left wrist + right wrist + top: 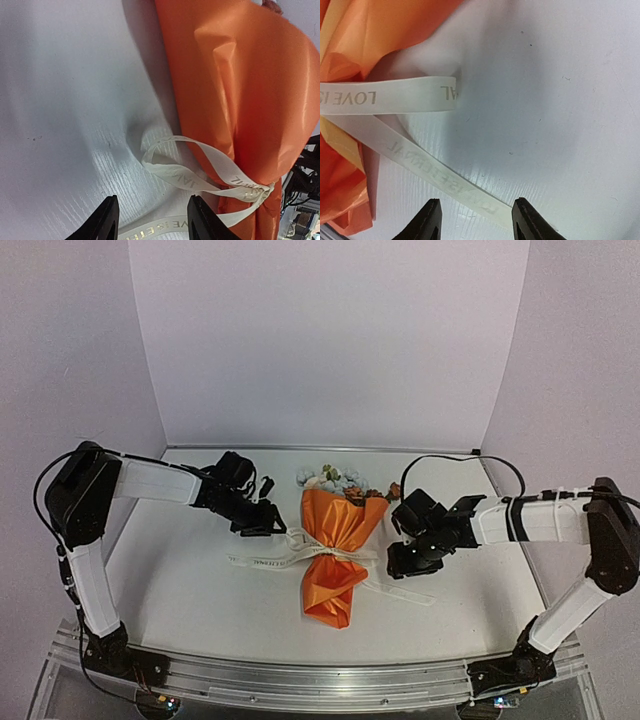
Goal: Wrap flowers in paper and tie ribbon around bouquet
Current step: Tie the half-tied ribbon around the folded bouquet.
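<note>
From above, the bouquet (335, 540) lies in the middle of the tabletop (190, 590), with the flowers (335, 478) poking out of its far, wide end and its narrow end toward the arms. The ribbon (262, 562) cinches the orange paper (340, 520) at the waist, and its tails trail out to both sides. The left gripper (270, 523) sits just beside the cone's left edge. The right gripper (400, 540) is close on the other side.

In the left wrist view, the left gripper (152, 220) has its jaws apart and holds nothing. A ribbon (200, 182) loop stands up from the knot against the paper (235, 90), and a lettered tail runs flat below the fingertips.

In the right wrist view, the right gripper (476, 220) is likewise parted and empty. Two ribbon (415, 95) strands cross the bare tabletop, and one passes between the fingers.

The ribbon looks limp, thin and light, so it will likely slide out of a loose pinch. A firm pinch on a free tail, well away from the knot, seems the best hold. The paper appears glossy, thin and easily creased. Hold the bouquet at the tied waist and keep off the blooms.
</note>
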Tool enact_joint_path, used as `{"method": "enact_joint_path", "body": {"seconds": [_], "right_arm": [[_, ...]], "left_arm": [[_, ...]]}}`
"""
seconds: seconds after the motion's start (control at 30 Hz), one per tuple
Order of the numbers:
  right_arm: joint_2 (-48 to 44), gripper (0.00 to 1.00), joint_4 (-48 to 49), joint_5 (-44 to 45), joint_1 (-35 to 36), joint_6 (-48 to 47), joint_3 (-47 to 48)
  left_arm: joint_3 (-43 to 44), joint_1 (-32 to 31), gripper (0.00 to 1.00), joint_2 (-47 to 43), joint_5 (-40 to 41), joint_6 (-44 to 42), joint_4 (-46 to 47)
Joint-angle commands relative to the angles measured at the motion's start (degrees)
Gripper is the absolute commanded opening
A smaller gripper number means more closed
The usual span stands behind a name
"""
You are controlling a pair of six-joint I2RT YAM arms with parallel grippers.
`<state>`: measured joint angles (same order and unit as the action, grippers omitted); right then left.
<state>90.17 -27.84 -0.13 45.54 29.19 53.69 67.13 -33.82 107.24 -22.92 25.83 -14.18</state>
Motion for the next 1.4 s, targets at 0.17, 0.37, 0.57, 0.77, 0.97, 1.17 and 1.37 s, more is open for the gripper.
{"method": "enact_joint_path", "body": {"seconds": [0.17, 0.37, 0.57, 0.77, 0.97, 1.17, 1.37], "right_arm": [[4.6, 0.46, 19.5, 5.2, 0.0, 7.3, -2.7], [8.1, 0.44, 23.8, 6.5, 0.0, 7.9, -3.0], [9.5, 0.43, 26.5, 8.1, 0.0, 8.5, -4.1], [11.1, 0.42, 31.3, 8.0, 0.0, 8.2, -5.0], [10.4, 0.41, 36.6, 7.6, 1.0, 6.3, -7.7], [8.2, 0.41, 41.1, 7.0, 2.4, 4.1, -11.8], [7.3, 0.43, 42.9, 7.9, 2.5, 2.3, -14.8]], "left_arm": [[5.6, -1.2, 0.48, 5.1, -3.3, -2.2, -0.4], [7.0, -2.0, 0.46, 7.4, -0.4, -2.1, -1.1], [8.4, -2.4, 0.48, 8.6, 4.5, -1.2, -0.8], [9.1, -2.4, 0.42, 9.5, 6.6, -0.5, -0.4], [8.9, -2.4, 0.37, 9.7, 7.0, -0.4, -0.1], [8.7, -2.4, 0.34, 9.3, 7.1, -0.3, 0.0], [8.7, -2.4, 0.28, 9.6, 6.5, -0.2, 0.0]]}}
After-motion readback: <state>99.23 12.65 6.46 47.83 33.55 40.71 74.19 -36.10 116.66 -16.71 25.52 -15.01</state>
